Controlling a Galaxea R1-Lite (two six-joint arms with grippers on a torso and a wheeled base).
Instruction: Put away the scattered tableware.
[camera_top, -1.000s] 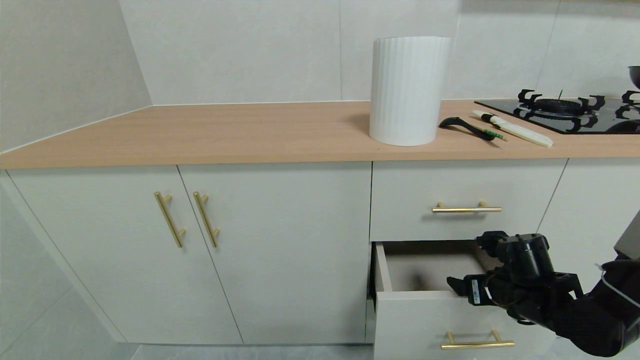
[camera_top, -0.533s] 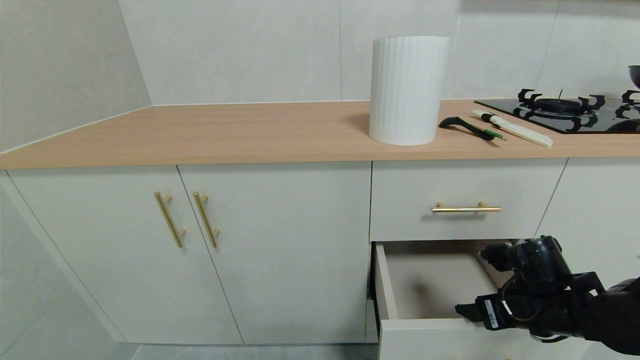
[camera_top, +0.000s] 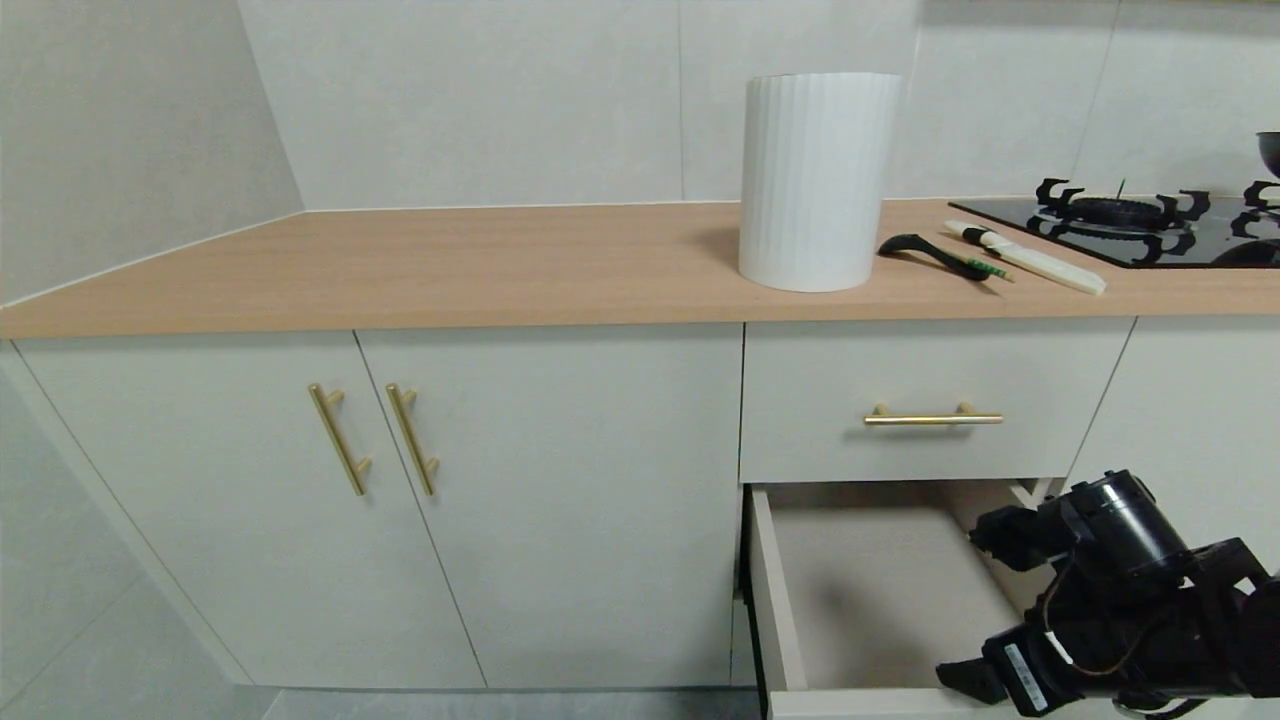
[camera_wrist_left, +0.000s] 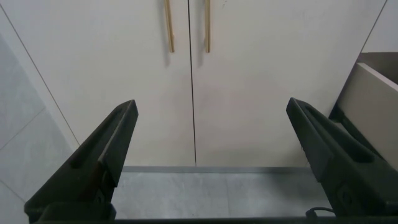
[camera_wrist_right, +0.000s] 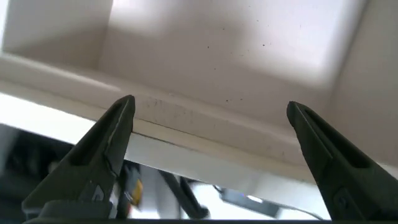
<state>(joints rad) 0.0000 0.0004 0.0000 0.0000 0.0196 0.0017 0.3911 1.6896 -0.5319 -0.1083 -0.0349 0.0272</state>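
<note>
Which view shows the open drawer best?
Head view: the drawer stands open, floor and side wall plain. Right wrist view catches its front edge close up; left wrist view, a corner.

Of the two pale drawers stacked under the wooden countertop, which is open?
The lower pale drawer, pulled out with its inside showing; the upper drawer with the gold bar handle sits shut.
</note>
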